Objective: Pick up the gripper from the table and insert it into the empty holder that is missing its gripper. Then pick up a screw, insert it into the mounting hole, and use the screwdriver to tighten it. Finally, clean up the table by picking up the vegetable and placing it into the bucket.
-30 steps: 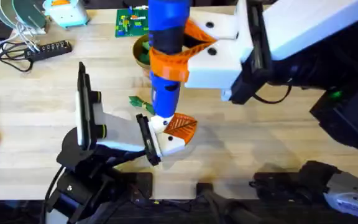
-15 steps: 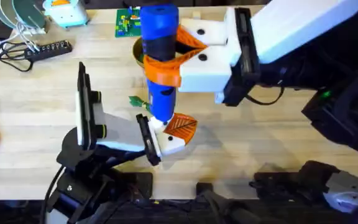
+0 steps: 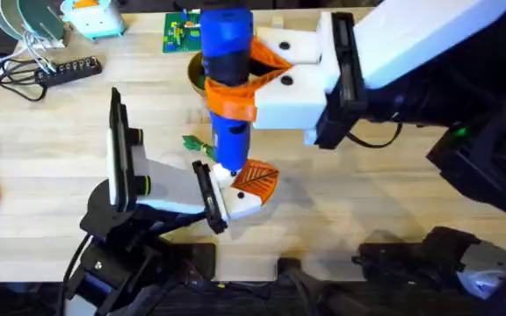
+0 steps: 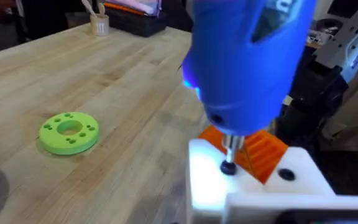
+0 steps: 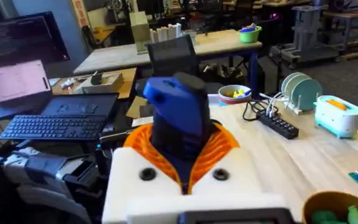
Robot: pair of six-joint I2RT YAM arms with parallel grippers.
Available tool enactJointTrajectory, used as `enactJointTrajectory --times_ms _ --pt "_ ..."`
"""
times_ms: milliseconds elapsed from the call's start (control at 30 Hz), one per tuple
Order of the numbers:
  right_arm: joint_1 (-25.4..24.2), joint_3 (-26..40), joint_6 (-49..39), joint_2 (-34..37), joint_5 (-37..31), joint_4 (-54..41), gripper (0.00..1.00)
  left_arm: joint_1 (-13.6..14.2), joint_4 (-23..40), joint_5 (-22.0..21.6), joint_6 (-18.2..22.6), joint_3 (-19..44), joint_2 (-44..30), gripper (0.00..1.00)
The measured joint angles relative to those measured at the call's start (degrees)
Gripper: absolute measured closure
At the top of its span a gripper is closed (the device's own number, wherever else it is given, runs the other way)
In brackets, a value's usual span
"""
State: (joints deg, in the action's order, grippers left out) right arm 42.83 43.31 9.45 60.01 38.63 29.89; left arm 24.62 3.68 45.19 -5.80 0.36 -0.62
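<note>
Step in hand, as judged: tightening the screw. The right tool (image 3: pixel 235 88) is clamped on the blue cylindrical electric screwdriver (image 3: pixel 227 79), held upright, its bit seated on a dark screw (image 4: pixel 229 167) in the white plastic finger base (image 4: pixel 241 186). The ribbed orange wedge fingertip (image 3: pixel 256 178) already sits in that base. Left tool (image 3: pixel 235 197): its fingers are closed. Keep the driver plumb with light downward pressure so the bit stays seated, and keep the base steady. The slim dark-green toy vegetable (image 3: pixel 196 144) lies on the wooden desk (image 3: pixel 51 132), near the orange-brown bucket (image 5: pixel 337 205).
</note>
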Motion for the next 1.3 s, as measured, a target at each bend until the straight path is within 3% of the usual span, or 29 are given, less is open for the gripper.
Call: enactJointTrajectory --times_ms 667,867,1067,1167,1300 --pt "-0.15 0.37 2.38 1.77 -0.17 -0.48 0.980 0.00 0.04 0.02 -0.02 0.00 -0.02 0.984" --pt "-1.51 0.37 2.56 1.72 0.18 5.86 0.980 0.00 0.00 0.00 0.00 0.00 -0.02 0.984" --pt "-5.34 0.42 2.19 0.27 0.28 6.95 0.980 0.00 0.01 0.00 0.00 0.00 -0.02 0.984" --pt "-9.42 0.74 -1.94 -0.10 0.39 1.40 0.980 0.00 0.01 0.00 0.00 0.00 0.00 0.984" --pt "-18.51 0.85 -11.67 -0.07 -3.35 -11.74 0.980 0.00 0.00 0.00 0.00 0.00 -0.02 0.984"
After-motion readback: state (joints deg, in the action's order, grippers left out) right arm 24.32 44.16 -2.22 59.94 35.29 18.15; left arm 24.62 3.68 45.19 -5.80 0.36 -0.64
